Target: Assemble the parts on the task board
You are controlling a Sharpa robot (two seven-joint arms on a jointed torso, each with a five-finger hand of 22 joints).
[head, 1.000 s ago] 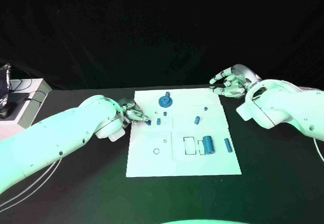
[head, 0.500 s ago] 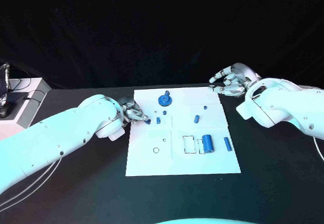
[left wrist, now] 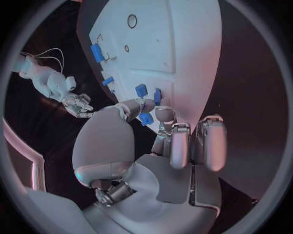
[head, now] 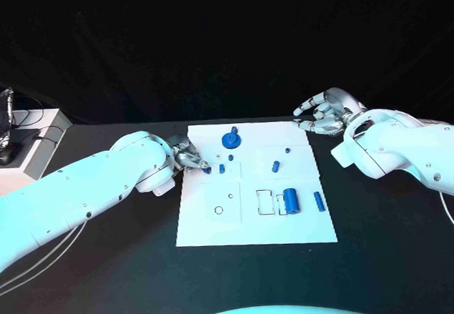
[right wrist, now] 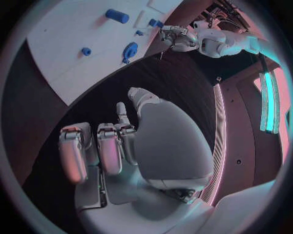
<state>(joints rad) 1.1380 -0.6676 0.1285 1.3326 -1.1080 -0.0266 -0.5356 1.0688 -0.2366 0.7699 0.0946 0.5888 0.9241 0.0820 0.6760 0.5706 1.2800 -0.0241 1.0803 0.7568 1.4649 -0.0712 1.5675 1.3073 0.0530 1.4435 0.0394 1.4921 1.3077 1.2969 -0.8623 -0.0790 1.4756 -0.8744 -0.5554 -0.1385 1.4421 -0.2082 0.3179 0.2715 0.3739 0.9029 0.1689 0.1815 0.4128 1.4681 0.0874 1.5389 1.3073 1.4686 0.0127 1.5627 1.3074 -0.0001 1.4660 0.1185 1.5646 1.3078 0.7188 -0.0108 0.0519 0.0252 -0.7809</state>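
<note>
- Left hand (head: 187,158) sits at the task board's (head: 254,223) left edge, fingers (left wrist: 163,114) pinching a small blue part (left wrist: 146,119) right there.
- Right hand (head: 322,113) hangs over the black worktop (head: 110,279) just off the board's far right corner, fingers curled in, nothing in them.
- More blue stuff on the board: a round piece (head: 231,139) near the far edge, a fat cylinder (head: 290,201) lying nearer the front.
</note>
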